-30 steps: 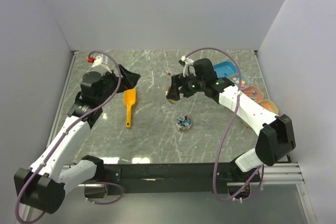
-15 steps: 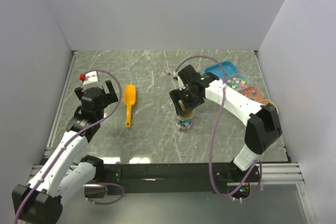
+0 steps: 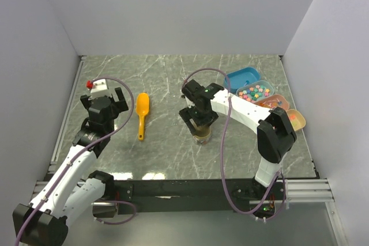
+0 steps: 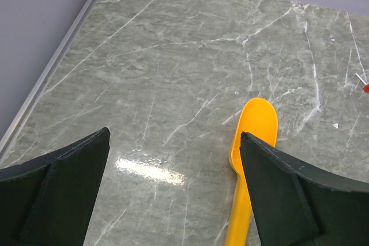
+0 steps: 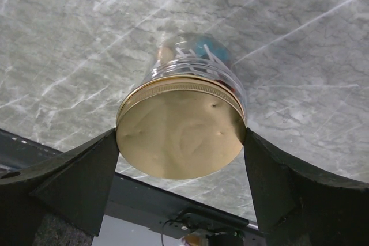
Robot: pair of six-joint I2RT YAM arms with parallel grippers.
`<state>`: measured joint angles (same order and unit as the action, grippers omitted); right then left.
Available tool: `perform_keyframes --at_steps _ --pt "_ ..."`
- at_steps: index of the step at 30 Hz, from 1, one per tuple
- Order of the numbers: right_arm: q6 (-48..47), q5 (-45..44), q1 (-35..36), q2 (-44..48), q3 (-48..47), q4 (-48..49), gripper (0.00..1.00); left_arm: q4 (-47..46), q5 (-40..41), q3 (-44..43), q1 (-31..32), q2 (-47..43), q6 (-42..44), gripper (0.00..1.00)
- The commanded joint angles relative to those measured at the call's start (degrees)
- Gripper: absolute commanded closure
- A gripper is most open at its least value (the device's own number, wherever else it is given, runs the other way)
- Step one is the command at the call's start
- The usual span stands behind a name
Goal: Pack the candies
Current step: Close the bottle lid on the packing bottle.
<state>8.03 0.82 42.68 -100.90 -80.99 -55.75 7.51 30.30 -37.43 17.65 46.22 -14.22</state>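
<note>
A small glass jar [image 3: 202, 137] stands mid-table, its glass wall [image 5: 196, 64] showing blue and dark candies [image 5: 205, 46] inside. A gold lid [image 5: 181, 128] sits on the jar's mouth. My right gripper [image 5: 181, 133] is shut on the lid, one finger against each side of its rim. From above, the right gripper [image 3: 200, 120] covers most of the jar. My left gripper [image 4: 174, 136] hangs open and empty above the table, just left of an orange scoop [image 4: 251, 154]. In the top view the left gripper [image 3: 105, 104] is beside that scoop [image 3: 142, 116].
At the right edge lie a blue tray [image 3: 242, 76], a clear tub of pastel sweets [image 3: 257, 91], a tub of orange-red sweets [image 3: 278, 102] and another tub [image 3: 295, 118]. Walls close in the left, back and right sides.
My right arm carried the gold lid from the back down onto the jar. My left arm drew back to the left of the scoop with its jaws wide.
</note>
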Motion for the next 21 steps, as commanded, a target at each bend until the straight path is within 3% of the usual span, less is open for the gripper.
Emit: perform_keyframes --at_steps 1,21 --pt "0.9 -3.5 0.7 -0.6 -2.4 -1.4 0.27 -2.8 1.2 0.6 0.5 -1.0 1.3 0.01" --pt "0.8 -4.6 1.7 -2.2 -3.3 -1.9 0.27 -3.4 0.0 1.0 1.2 -1.0 1.8 0.01"
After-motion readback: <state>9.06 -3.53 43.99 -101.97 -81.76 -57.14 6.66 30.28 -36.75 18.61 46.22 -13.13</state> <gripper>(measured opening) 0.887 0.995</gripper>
